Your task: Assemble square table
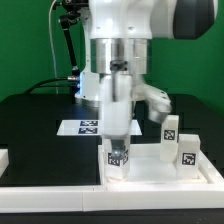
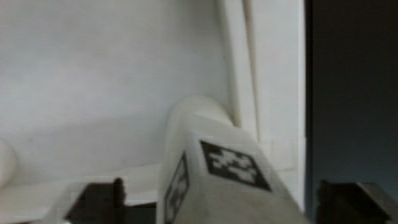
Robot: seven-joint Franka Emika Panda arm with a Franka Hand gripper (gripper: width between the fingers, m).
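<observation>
A white leg post [image 2: 217, 165] stands on the square panel [image 1: 150, 172] near the table's front edge, between the spread fingers [image 2: 103, 200], which are not pinching it.

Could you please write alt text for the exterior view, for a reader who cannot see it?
A white robot arm reaches straight down, its gripper around an upright white tagged leg post at a corner of the square table panel. Two more tagged leg posts stand on the panel toward the exterior view's right. Behind, the marker board lies flat on the black table.
</observation>
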